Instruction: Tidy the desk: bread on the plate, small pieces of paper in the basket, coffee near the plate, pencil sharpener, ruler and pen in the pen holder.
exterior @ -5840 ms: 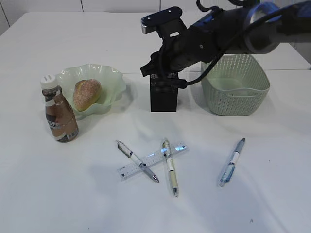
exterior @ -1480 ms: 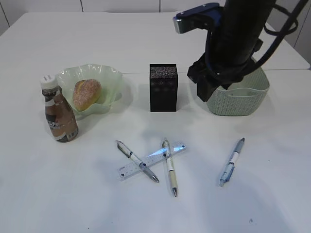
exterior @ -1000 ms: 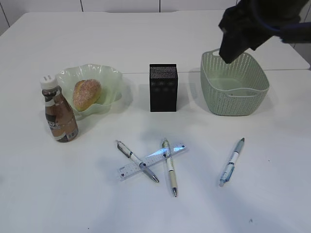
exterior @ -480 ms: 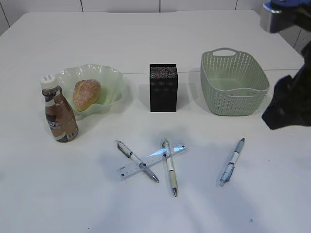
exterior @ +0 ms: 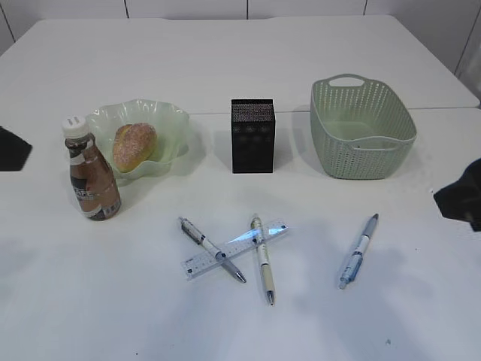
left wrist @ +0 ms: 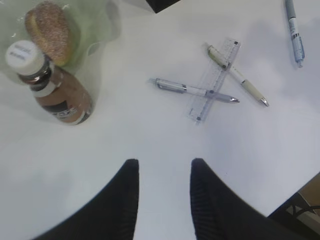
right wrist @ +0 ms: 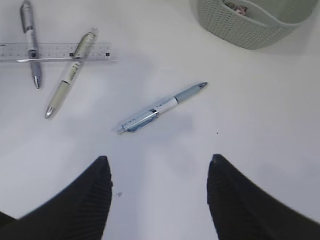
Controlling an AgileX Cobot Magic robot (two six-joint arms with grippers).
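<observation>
Tabletop (exterior: 316, 53): white, seam across the far part.

Left claw (left wrist: 162, 200): fingers parted by a moderate gap, nothing gripped; hung above bare tabletop. Seen at the left edge of the exterior view only as a dark corner.

Right claw (right wrist: 157, 197): fingers spread wide, nothing gripped; above bare tabletop. Seen at the right edge of the exterior view as a dark shape.

Items ahead of left claw:
- Coffee bottle (left wrist: 55, 87): upright, white cap, ahead-left, just beside the plate.
- Plate (exterior: 169, 124): pale green, wavy rim, beyond the bottle.
- Bread (left wrist: 50, 31): lying in the plate.
- Ruler (left wrist: 212, 80): clear, flat on tabletop, ahead-right.
- Grey pen (left wrist: 195, 90): laid across the ruler.
- Cream pen (left wrist: 235, 74): also laid across the ruler; the two pens apart from each other.

Items ahead of right claw:
- Blue pen (right wrist: 162, 106): alone, flat, directly ahead, nearest item.
- Basket (right wrist: 235, 22): green, woven, farther ahead-right; small scraps seen inside, kind not clear.
- Ruler w/ two pens: far ahead-left.

Pen holder (exterior: 252, 135): black mesh box, upright, betw. plate and basket, well apart from both claws. Contents not visible.
</observation>
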